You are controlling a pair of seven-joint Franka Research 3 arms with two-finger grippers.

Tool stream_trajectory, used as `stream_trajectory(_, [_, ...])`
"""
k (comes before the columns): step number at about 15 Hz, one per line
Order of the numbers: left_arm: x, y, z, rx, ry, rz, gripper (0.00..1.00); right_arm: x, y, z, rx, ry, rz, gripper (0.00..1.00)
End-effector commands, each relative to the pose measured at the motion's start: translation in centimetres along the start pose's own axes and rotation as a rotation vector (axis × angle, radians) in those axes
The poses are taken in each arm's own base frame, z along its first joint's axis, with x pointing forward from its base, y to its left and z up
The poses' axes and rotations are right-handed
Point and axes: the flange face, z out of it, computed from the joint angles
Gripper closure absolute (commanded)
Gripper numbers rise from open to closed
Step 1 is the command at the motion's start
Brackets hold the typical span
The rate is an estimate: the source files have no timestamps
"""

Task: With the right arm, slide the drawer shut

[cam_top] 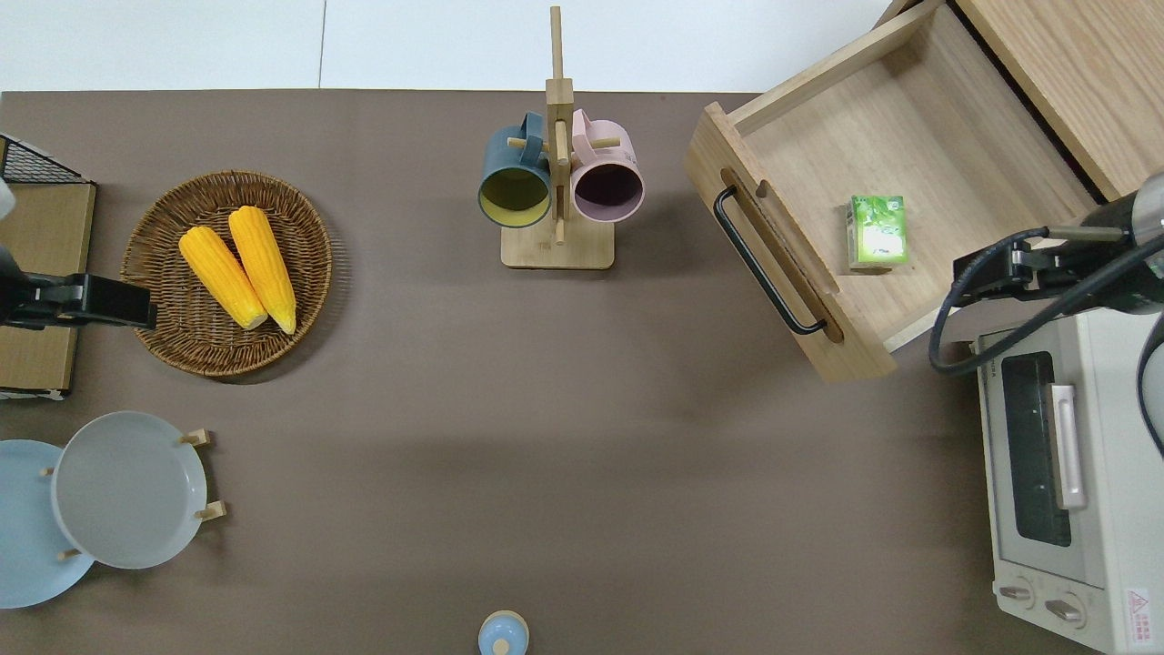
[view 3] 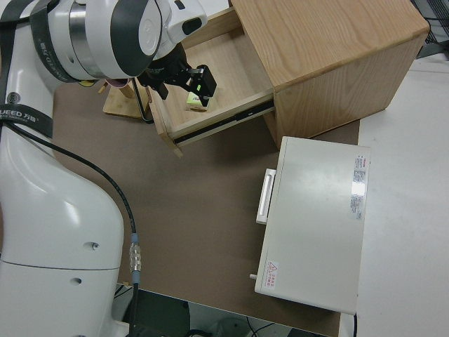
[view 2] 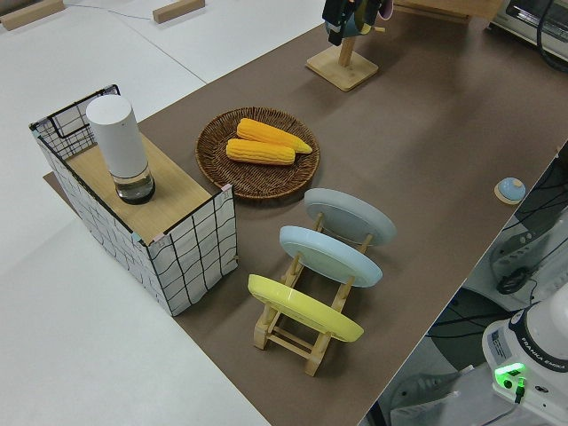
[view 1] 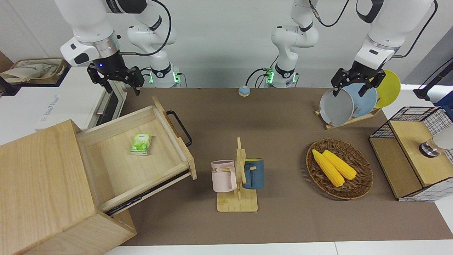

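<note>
The drawer point(view 1: 141, 156) stands pulled far out of the big pale wooden box point(view 1: 39, 187) at the right arm's end of the table, its black loop handle point(view 1: 180, 127) facing the middle of the table and a small green packet point(view 1: 141, 143) lying loose on its floor. The right gripper point(view 1: 115, 80) hangs in the air with its jaws apart and nothing between them, over the edge of the drawer nearest the robots, beside the white toaster oven point(cam_top: 1064, 473). The likely trouble: if it descends where it is, the fingers would land inside the drawer or on its side wall rather than on the front panel, and a push off to one end could skew the drawer on its runners and jam it. The packet may slide when the drawer moves. Bare brown mat lies before the handle, so there is room to come round, but the mug stand is close to the front panel's far end. The left arm is parked, its gripper point(view 1: 357, 80) showing spread fingers.
</note>
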Motion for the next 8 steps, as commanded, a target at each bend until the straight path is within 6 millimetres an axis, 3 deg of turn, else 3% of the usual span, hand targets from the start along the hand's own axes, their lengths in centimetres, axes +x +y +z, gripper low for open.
stream_trajectory(1, [0.43,-0.03,-0.22,0.016,0.007,0.01,0.0,-0.83,-0.55,0.1,0.025,-0.024,-0.114,0.015])
stream_trajectory(8, [0.43,-0.03,-0.22,0.016,0.007,0.01,0.0,-0.94,-1.07,0.09,0.025,-0.024,-0.124,0.017])
